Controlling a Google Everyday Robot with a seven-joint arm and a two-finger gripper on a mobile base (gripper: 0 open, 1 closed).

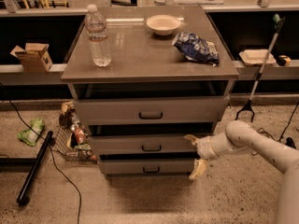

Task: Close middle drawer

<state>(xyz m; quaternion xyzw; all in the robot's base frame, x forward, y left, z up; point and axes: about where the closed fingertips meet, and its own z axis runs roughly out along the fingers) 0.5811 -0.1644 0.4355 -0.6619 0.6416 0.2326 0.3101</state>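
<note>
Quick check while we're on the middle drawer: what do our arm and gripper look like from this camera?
The arm is smooth and off-white, built of rounded tubular segments with a bulbous joint. The gripper, by the right end of the middle drawer front, has a white wrist and two tapered cream-yellow fingers, spread apart. No cables or markings show.

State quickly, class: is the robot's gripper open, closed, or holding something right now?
Gripper: open, jaws spread, holding nothing, at the right end of the middle drawer front.
</note>
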